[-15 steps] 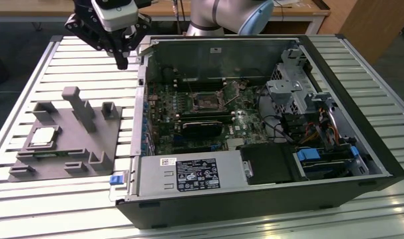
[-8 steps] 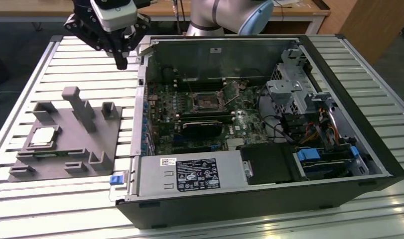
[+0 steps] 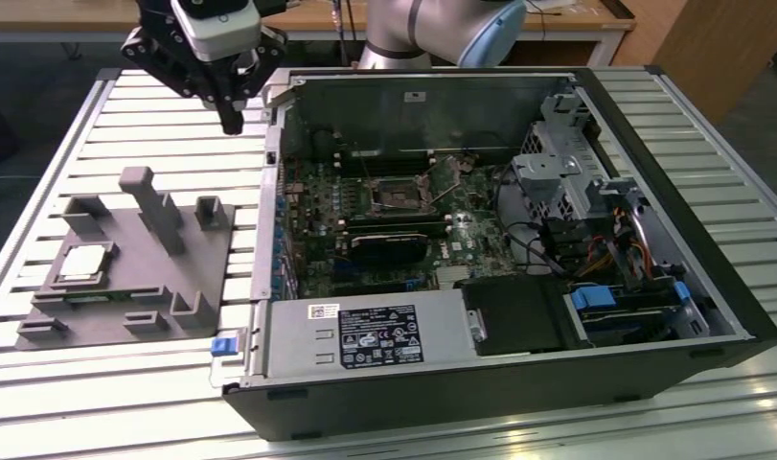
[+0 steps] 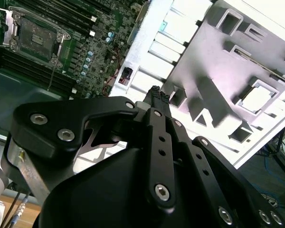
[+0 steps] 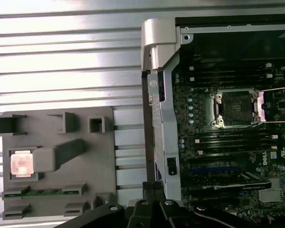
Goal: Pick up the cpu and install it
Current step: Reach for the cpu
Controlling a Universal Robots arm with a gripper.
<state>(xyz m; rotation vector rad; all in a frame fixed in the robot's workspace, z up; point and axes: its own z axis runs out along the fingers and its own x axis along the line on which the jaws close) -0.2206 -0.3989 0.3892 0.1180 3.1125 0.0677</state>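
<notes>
Hand pinched together, empty — arm cropped above — cpu sits in grey fixture.

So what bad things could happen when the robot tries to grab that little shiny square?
The pincer hangs close to the computer case's metal edge and might bump it.
The cpu lies in a pocket of the grey fixture beside a tall post, which the pincer could knock.
The socket on the board is small; a tilted chip might land crooked.

The cpu looks shiny metal, the fixture plate matt plastic, the table ribbed metal.
</notes>
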